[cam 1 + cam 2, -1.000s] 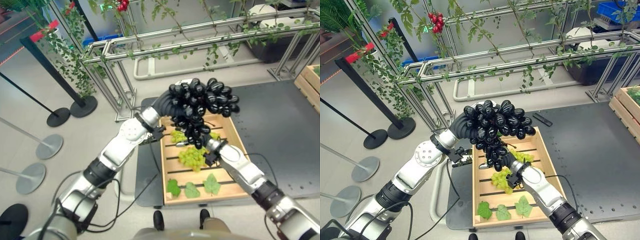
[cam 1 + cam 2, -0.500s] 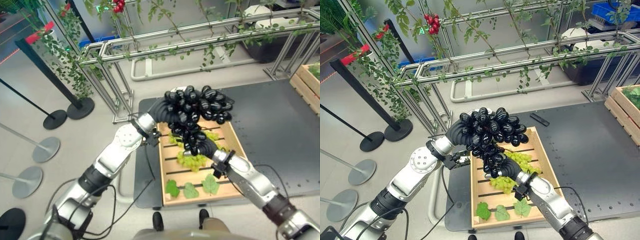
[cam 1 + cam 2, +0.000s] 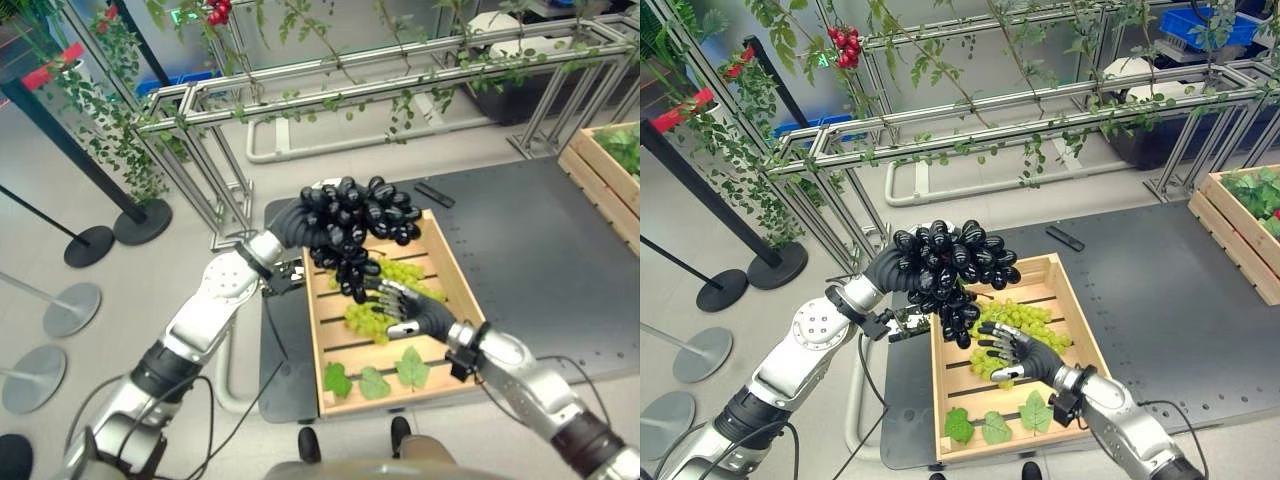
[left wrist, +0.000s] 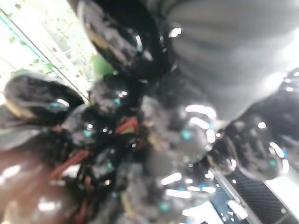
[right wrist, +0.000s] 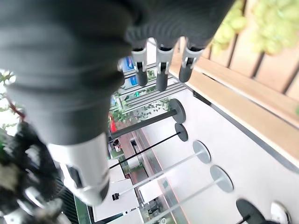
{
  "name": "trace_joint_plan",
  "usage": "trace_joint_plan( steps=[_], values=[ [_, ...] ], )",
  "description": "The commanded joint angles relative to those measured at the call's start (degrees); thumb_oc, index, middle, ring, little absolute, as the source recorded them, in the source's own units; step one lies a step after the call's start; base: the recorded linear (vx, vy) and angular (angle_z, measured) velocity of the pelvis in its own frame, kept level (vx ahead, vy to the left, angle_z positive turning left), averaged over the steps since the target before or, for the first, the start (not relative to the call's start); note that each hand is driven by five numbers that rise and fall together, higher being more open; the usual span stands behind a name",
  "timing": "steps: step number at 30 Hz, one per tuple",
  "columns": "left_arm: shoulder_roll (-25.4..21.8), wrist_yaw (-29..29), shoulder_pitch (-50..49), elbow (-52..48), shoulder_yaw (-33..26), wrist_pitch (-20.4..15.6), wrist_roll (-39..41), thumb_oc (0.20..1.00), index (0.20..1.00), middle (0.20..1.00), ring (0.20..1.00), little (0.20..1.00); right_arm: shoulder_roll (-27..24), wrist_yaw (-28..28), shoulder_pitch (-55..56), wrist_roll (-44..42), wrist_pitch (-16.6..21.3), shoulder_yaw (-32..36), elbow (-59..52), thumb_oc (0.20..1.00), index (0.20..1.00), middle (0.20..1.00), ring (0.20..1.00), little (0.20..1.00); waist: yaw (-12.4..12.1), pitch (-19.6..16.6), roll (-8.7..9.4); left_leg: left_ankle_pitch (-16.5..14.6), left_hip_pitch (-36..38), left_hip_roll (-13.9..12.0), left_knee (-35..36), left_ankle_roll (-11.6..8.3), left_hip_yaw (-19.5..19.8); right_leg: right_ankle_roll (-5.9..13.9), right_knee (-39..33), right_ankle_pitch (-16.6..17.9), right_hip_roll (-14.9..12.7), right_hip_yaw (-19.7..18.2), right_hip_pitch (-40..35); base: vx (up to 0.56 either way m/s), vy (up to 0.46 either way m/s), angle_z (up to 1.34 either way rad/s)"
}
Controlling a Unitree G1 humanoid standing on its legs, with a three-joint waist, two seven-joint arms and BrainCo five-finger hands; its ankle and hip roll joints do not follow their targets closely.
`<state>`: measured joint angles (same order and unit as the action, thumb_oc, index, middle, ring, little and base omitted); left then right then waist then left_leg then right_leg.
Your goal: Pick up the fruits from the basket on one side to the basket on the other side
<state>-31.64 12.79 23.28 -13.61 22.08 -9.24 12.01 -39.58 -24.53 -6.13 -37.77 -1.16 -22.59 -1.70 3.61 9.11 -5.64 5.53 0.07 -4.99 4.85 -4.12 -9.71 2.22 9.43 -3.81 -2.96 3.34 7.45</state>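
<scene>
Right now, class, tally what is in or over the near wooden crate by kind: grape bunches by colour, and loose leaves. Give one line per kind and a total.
Black grape bunch, at the left hand over the near wooden crate: 1
Green grape bunches lying in the crate: 2
Green leaves at the crate's near end: 3
Total: 6

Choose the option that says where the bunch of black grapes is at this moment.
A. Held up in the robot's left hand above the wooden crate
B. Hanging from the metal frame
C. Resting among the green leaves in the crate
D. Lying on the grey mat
A: the bunch of black grapes hangs from the left hand over the slatted wooden crate, clear of the green grapes inside it.
</scene>
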Motion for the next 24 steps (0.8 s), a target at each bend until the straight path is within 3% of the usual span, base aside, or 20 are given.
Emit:
trace_joint_plan(
  steps=[1, 10, 20, 24],
  values=[
    [0.12, -0.8, 4.16, -1.56, -0.44, -2.99, 2.47, 0.2, 0.2, 0.2, 0.2, 0.2, 1.14, -0.71, -2.03, -2.1, 1.89, -0.93, -3.02, 1.0, 1.0, 1.0, 1.0, 1.0, -0.22, -2.49, 3.55, -7.78, 3.2, 0.76, -4.43, -0.75, -0.8, 6.15, -11.65, 6.76, -3.41, 1.64, -6.0, 0.0, -0.001, 0.03],
    [2.61, -0.01, 3.36, -2.36, 1.9, -1.93, 5.27, 0.2, 0.2, 0.2, 0.2, 0.2, 0.09, -1.31, -2.6, -3.47, 1.1, -1.5, -8.85, 1.0, 1.0, 1.0, 1.0, 1.0, 0.17, -2.4, 3.7, -7.96, 3.21, 0.8, -4.54, -0.56, -0.9, 6.2, -11.62, 6.9, -3.44, 1.47, -5.97, 0.0, 0.0, 0.0],
    [2.65, -2.64, 0.29, -1.15, -0.79, -2.45, 2.75, 0.2, 0.2, 0.2, 0.2, 0.2, -3.44, -2.96, -1.12, -5.87, 0.31, -0.75, -18.02, 1.0, 1.0, 1.0, 1.0, 1.0, 0.25, -1.76, 4.39, -8.13, 2.74, 0.74, -5.01, -0.51, -1.58, 6.34, -11.38, 7.28, -3.4, 0.68, -5.09, 0.0, 0.005, -0.04],
    [4.1, -4.55, 0.69, 1.07, -1.42, -2.55, 1.55, 0.2, 0.2, 0.2, 0.2, 0.2, -1.89, -2.76, -0.42, -4.02, 0.09, -2.62, -15.98, 1.0, 1.0, 1.0, 1.0, 1.0, 0.95, -1.53, 4.54, -8.3, 2.82, 0.7, -5.01, -0.51, -2.09, 6.37, -11.34, 7.44, -3.38, 0.33, -4.79, -0.01, 0.013, -0.07]
  ],
)
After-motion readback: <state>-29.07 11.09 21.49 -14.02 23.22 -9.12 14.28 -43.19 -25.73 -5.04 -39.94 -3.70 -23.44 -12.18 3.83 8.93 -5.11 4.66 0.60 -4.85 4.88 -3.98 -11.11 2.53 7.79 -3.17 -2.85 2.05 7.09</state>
